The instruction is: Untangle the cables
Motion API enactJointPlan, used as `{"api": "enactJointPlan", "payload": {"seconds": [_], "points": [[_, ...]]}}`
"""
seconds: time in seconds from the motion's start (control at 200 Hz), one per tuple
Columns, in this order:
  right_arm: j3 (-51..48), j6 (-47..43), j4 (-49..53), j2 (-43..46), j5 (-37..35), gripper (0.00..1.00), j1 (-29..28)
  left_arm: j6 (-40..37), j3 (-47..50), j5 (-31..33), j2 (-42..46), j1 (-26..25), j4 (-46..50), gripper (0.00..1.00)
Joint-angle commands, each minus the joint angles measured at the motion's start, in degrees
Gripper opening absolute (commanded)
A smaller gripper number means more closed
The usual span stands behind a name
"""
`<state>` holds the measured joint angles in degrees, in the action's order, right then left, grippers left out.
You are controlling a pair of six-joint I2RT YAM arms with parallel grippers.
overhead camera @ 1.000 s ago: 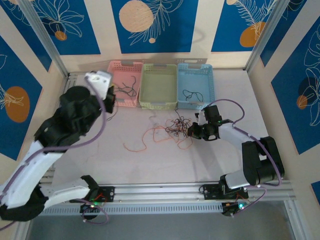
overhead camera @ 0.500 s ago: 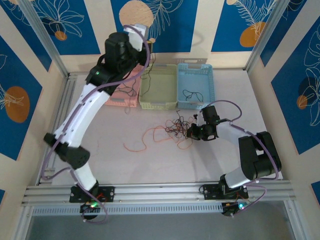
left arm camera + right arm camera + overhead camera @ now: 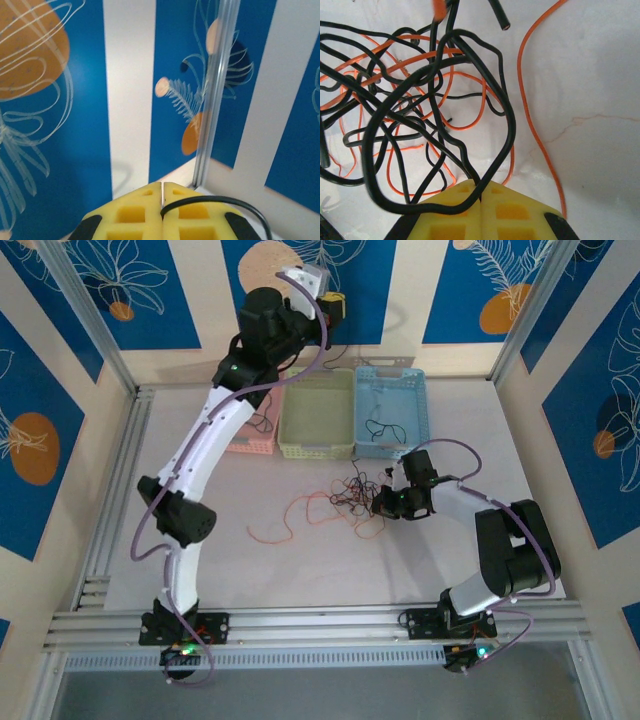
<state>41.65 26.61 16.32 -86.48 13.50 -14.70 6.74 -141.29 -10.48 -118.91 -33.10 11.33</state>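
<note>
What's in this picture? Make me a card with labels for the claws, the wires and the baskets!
Left claw: lifted high up, shut on a black wire
Right claw: low over the table, shut on a tangled black wire
Knot: black and orange wires on the table, in front of the baskets
Baskets: pink basket, green basket, blue basket, side by side at the back
Inside blue basket: a loose black wire
</note>
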Motion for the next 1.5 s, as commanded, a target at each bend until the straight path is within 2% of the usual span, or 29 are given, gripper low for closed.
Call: {"api": "enactJointPlan", "payload": {"seconds": [0.0, 0.255, 0.36, 0.495, 0.925, 1.215, 1.496], "points": [[1.42, -0.70, 1.65, -0.72, 0.80, 0.00, -0.90, 3.55, -2.57, -5.25, -3.36, 0.59, -6.80, 0.00], [2.31, -1.03, 2.40, -1.74, 0.25, 0.00, -1.82, 4.75, -3.39, -2.30, -11.03, 0.58, -9.59, 0.00], [2.68, -1.20, 2.73, -2.07, 0.20, 0.00, -1.85, 5.60, -7.09, -3.22, -15.68, 0.65, -9.15, 0.00], [2.65, -1.21, 2.67, -2.12, 0.11, 0.00, -1.93, 7.23, -7.27, -4.99, -18.57, 0.33, -8.95, 0.00], [2.97, -1.29, 2.94, -2.57, 0.03, 0.00, -2.19, 4.31, -7.25, -5.30, -11.46, 0.18, -10.84, 0.00], [2.88, -1.21, 2.93, -2.38, -0.02, 0.00, -2.12, 10.50, -7.33, -5.25, -10.70, 0.19, -21.56, 0.00], [2.94, -1.30, 2.89, -2.42, -0.02, 0.00, -2.22, 16.03, -7.50, -5.87, -17.41, 0.22, -24.75, 0.00]]}}
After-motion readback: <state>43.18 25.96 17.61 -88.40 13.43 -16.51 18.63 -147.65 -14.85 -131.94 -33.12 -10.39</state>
